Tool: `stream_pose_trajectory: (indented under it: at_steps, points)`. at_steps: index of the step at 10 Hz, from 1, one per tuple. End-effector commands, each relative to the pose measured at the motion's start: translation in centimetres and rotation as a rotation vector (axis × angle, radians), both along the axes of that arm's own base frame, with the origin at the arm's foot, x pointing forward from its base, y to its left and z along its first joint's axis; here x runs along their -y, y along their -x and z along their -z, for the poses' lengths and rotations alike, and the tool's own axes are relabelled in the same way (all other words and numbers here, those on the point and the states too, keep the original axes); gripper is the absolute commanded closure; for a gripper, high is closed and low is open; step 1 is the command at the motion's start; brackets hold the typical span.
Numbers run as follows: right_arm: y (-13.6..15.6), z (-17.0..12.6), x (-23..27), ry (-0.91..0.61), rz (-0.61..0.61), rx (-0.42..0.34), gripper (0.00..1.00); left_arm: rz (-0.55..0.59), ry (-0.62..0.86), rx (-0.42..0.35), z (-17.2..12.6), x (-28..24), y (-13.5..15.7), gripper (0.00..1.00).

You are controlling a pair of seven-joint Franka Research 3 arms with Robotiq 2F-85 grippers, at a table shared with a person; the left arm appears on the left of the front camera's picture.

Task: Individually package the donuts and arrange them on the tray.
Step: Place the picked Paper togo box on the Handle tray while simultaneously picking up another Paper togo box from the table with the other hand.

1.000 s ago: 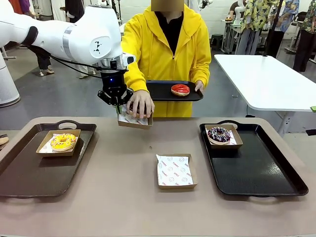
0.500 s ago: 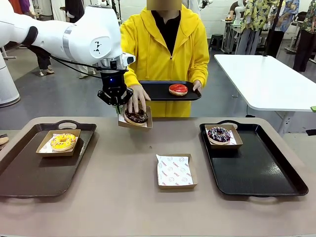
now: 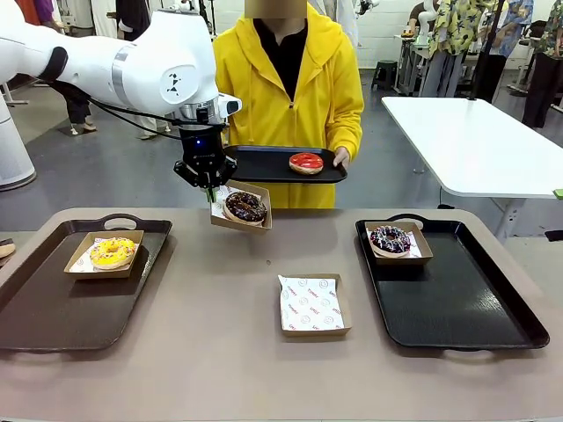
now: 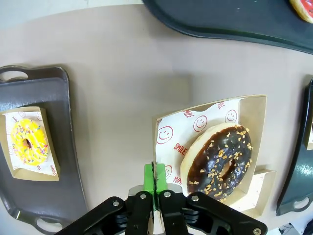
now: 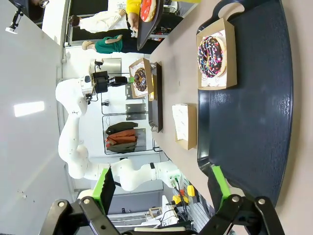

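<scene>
Bare table [image 3: 211,299] centre-left; paper-lined box [image 3: 314,305] in the middle

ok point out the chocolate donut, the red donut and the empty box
chocolate donut [image 4: 208,156], left wrist view, icing beside the hole
red donut [image 3: 298,163], front view, glossy icing left of hole
empty box [image 3: 314,305], front view, printed paper lining

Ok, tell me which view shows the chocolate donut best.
The left wrist view: the chocolate donut lies close, seen from above, sprinkles clear. Front view shows it small, side-on; right wrist view, tiny and far off.
</scene>
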State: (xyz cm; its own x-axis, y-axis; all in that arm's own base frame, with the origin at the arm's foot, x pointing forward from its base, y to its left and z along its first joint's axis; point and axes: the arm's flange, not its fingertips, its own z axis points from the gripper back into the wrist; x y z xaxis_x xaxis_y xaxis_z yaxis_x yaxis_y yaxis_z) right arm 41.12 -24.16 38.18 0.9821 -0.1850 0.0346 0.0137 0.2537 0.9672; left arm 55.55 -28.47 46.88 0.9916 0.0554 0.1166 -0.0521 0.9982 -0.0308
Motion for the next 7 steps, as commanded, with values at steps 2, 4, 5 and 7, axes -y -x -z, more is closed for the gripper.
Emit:
stream_pose_trajectory:
  at_steps: [2, 4, 5, 7]
  points:
    - [0.04, 0.02, 0.0, -0.004, 0.004, -0.013, 0.0, -0.011, 0.005, 0.004, -0.02, -0.03, 0.2, 1.0]
    - [0.04, 0.02, 0.0, -0.004, 0.004, -0.013, 0.0, -0.011, 0.005, 0.004, -0.02, -0.03, 0.2, 1.0]
    - [0.04, 0.02, 0.0, -0.004, 0.004, -0.013, 0.0, -0.011, 0.005, 0.004, -0.02, -0.03, 0.2, 1.0]
    - [0.0, 0.0, 0.0, 0.0, 0.0, 0.0, 0.0, -0.001, 0.0, 0.0, 0.0, -0.03, -0.01, 0.99]
